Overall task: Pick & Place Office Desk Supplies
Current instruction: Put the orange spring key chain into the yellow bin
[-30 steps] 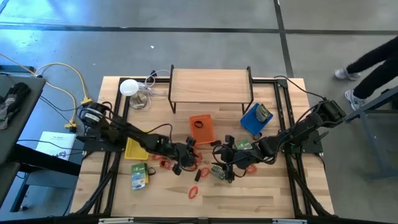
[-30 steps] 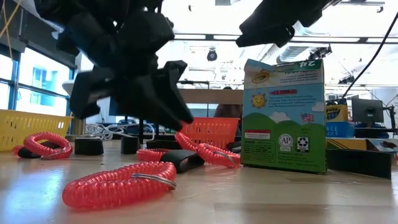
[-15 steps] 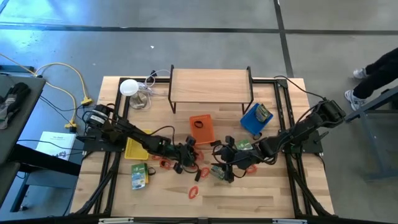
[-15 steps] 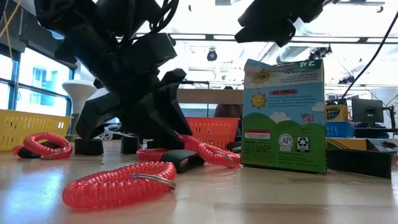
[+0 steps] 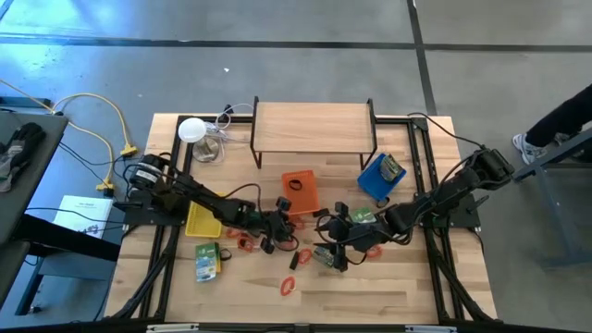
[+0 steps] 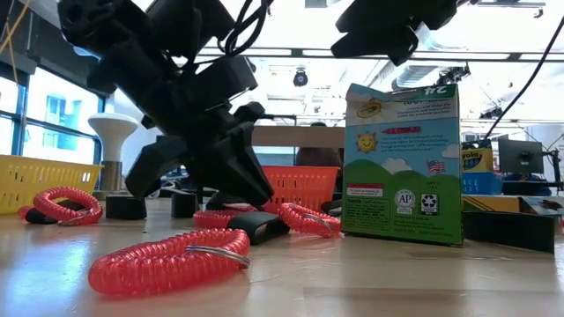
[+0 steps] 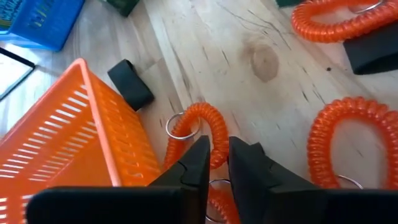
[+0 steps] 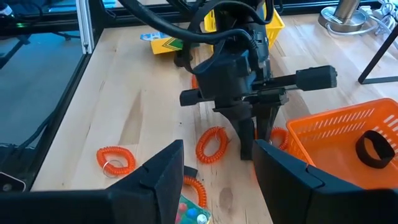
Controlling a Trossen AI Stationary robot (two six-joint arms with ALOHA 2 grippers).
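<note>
Nearest the low camera, a red coil [image 6: 167,260] lies loose on the counter [image 6: 370,282], beside an upright crayon box [image 6: 404,163]. Behind it, the left tool [image 7: 214,163] is down at the orange tray's [image 7: 68,143] corner, fingers nearly pressed together, just over a red-orange coil loop [image 7: 202,127], likely for transfer to a tray. The right tool [image 8: 217,171] hovers spread and empty, facing it. Yellow tray [image 5: 201,221] farther off.
</note>
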